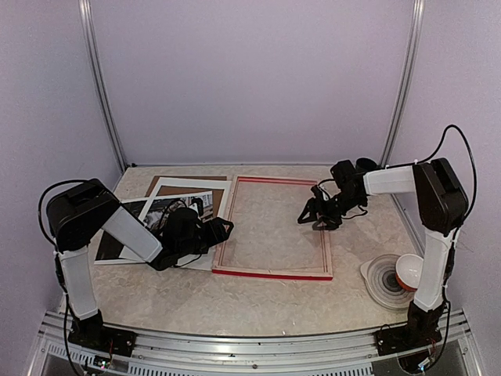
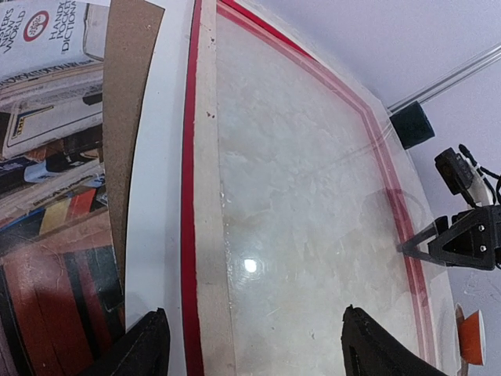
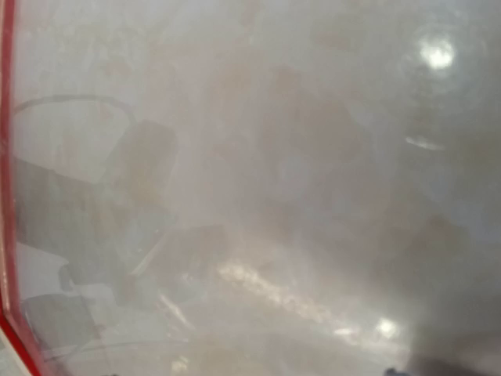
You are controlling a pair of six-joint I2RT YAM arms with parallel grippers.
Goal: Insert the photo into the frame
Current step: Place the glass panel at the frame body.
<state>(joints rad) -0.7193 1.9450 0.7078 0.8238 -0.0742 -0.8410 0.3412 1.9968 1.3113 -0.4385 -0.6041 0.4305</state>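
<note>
Photo lies flat on the table at the left of the top view. Its near-left corner is bare, much of the rest is hidden from the top view by the left gripper, and the left arm crosses above it. So much is covered that its long axis cannot be read.

From the photo, the frame sits at three o'clock, just beside the pile. It lies flat with its pale wood side up, and only the table shows through its glazed opening.

The left gripper hangs over the frame's left rail, where pile and frame meet. Its jaws stand apart with nothing between them, and the photo is close by at about eight o'clock from it. The right gripper hovers over the frame's right rail, toward two o'clock of the opening. Its jaws look spread and empty as far as the top view shows. It is well apart from the photo, with the whole frame between.

On this layout the left arm seems the nearer for reaching the print, which must travel toward three o'clock.
</note>
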